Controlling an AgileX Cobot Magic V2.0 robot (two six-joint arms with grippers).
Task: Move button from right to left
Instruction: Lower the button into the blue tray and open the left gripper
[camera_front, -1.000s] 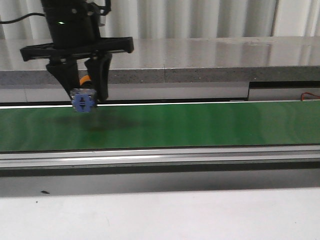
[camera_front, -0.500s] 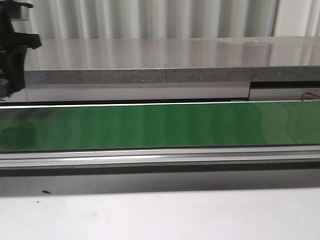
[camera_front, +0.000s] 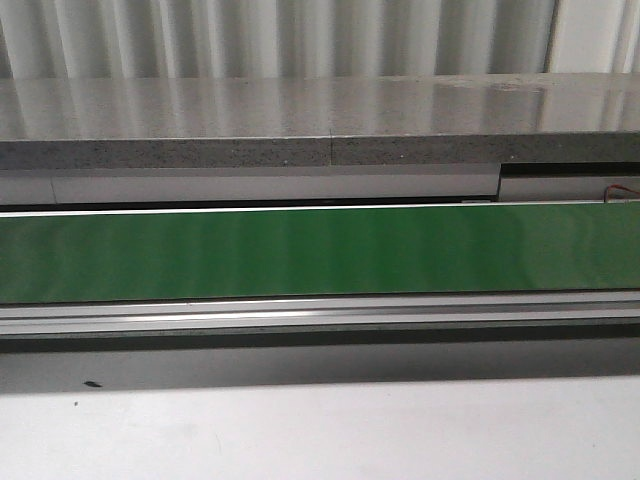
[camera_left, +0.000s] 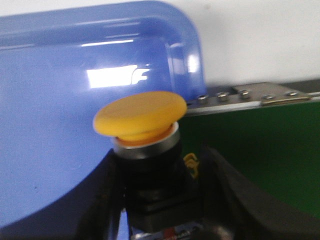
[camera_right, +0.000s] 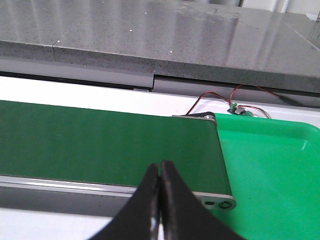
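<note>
The left claw (camera_left: 160, 220) has the button (camera_left: 142, 125) pinched between its dark fingers (camera_left: 235, 200), the yellow cap pointing up and away from the wrist, its stem running straight along the claw. It hangs over the corner of a blue tray (camera_left: 50, 125) just beside the green belt's (camera_left: 260, 150) end, so lowering and letting go looks next. The right claw (camera_right: 159, 210) sits closed and empty over the belt's far end, near a green tray (camera_right: 270, 165).

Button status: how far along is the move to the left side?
Pickup and carry look done: the left hand holds the button by its black body, yellow cap over the blue tray at the end of the green belt. The release into the tray is left. The right hand is shut on nothing near the green tray.
</note>
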